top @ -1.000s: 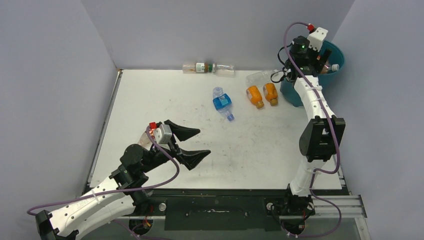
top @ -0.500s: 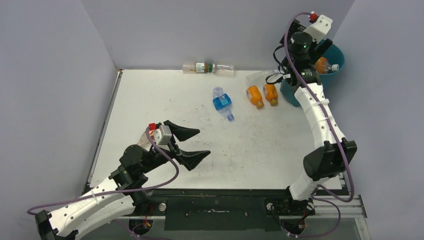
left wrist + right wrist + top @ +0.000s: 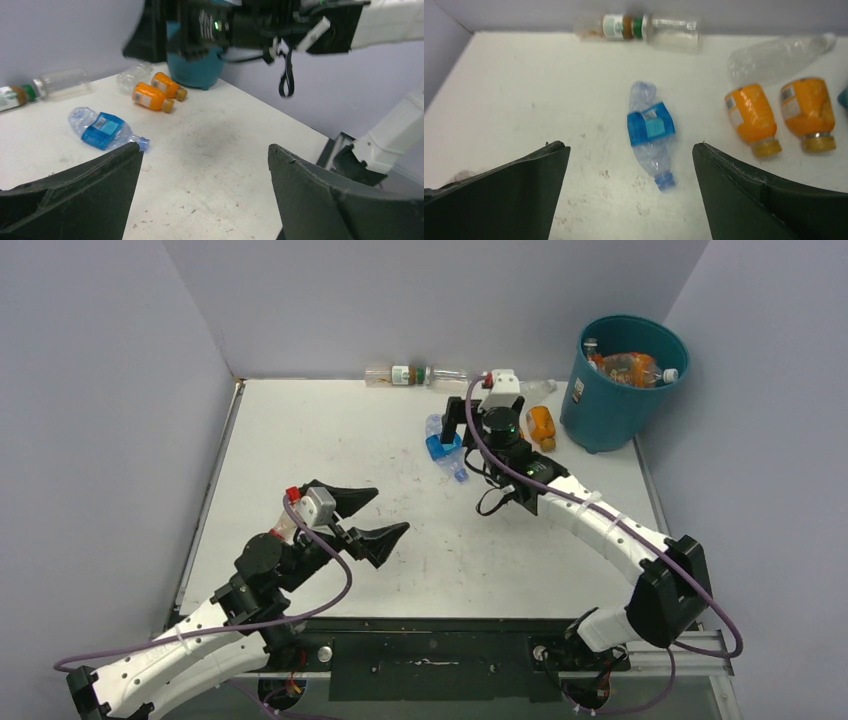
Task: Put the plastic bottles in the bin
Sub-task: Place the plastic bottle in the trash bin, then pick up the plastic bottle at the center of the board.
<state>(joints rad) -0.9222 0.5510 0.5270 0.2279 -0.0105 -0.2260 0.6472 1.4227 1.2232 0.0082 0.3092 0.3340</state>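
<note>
The teal bin (image 3: 618, 400) stands at the back right and holds several bottles (image 3: 630, 366). A blue-labelled bottle (image 3: 441, 447) (image 3: 650, 127) lies on the table. Two orange bottles (image 3: 751, 115) (image 3: 809, 110) lie right of it, one showing in the top view (image 3: 541, 425). A crushed clear bottle (image 3: 779, 57) lies behind them. Two more bottles (image 3: 400, 374) (image 3: 451, 378) lie at the back wall. My right gripper (image 3: 488, 420) (image 3: 630, 146) is open and empty, above the blue-labelled bottle. My left gripper (image 3: 390, 512) (image 3: 205, 150) is open and empty over the near left table.
Grey walls close the table at the back and both sides. The right arm (image 3: 600, 530) stretches across the right half of the table. The bin also shows in the left wrist view (image 3: 192, 72), behind the right arm's wrist.
My right arm has swung from above the bin leftward and down to over the blue-labelled bottle, empty. My left gripper has shifted slightly left.
</note>
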